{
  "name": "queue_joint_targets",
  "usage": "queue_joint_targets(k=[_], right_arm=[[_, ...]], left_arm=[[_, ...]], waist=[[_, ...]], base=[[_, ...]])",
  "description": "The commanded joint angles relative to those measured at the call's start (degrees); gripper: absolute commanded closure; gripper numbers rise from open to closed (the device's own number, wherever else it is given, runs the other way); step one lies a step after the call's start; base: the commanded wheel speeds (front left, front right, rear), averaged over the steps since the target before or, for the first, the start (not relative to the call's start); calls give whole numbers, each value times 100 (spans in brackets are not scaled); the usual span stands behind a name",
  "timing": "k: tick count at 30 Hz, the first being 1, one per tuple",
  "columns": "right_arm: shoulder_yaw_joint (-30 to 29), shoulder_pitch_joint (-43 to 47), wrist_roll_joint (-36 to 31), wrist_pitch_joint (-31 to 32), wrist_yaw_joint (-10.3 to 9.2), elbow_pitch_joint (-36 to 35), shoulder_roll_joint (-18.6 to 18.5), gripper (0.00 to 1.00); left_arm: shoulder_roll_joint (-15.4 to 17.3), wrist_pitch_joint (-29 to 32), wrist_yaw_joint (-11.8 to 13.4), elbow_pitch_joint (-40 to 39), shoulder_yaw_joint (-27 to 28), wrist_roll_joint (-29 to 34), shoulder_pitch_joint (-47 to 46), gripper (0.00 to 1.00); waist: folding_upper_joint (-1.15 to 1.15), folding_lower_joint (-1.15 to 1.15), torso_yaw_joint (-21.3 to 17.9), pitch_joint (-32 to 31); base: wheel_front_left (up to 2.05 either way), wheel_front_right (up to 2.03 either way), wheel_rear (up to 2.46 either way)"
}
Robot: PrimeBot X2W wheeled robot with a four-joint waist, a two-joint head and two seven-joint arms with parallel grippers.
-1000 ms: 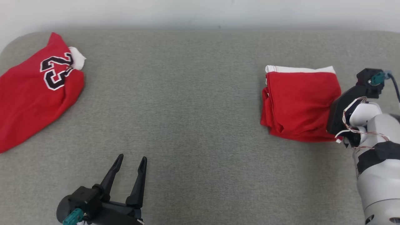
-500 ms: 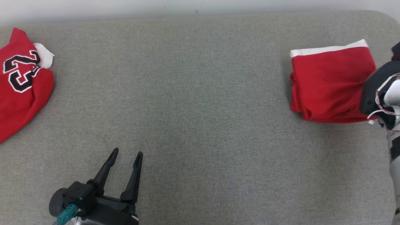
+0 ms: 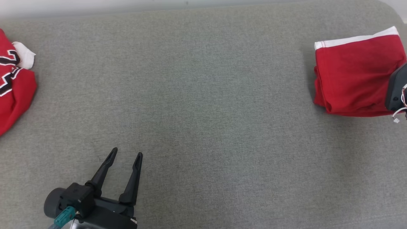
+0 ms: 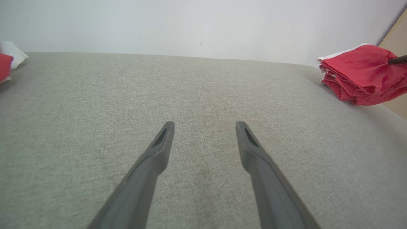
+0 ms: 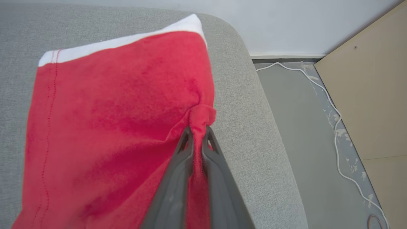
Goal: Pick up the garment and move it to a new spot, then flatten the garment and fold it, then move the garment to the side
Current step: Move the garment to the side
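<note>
Folded red garment (image 3: 349,76), roughly square, is laid at the right end of the grey upholstered surface (image 3: 206,95), white-banded edge pointed far. Its right edge is clamped by the right hand (image 5: 197,128). Left hand (image 3: 127,152) is held apart, empty.

garment (image 3: 353,76) — red, white band | folded, layered | far right

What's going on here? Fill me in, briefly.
The right gripper is shut on a pinch of the folded red garment, which lies near the right end of the grey cushion. The left gripper is open and holds nothing, over the cushion's front. A second red jersey lies crumpled at the far left.
</note>
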Motion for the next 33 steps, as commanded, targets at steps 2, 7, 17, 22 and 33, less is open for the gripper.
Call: queue_joint_targets(k=[2, 7, 17, 22, 33], right_arm=[[62, 29, -116, -90, -13, -102, -117, 100], [60, -43, -320, -265, -13, -227, -267, 100], [-146, -111, -818, -704, -13, -251, -400, 89], [-199, -250, -1145, -1178, -13, -77, -393, 0], [-37, -431, -1161, -1978, -13, 462, -156, 0]], left_arm=[[83, 39, 2, -68, -26, 23, -19, 0], [149, 113, -2, -162, -67, 25, -50, 0], [232, 188, 41, -257, -87, -3, -125, 0], [245, 192, 46, -237, -125, -26, -167, 0], [187, 110, 76, -117, -193, -108, -156, 0]], waist=[[-1, -1, -90, 70], [-1, -1, -114, 165], [-1, -1, -75, 339], [-1, -1, -34, 378], [-1, -1, 115, 169]], base=[[0, 0, 0], [0, 0, 0], [0, 0, 0], [0, 0, 0], [0, 0, 0]])
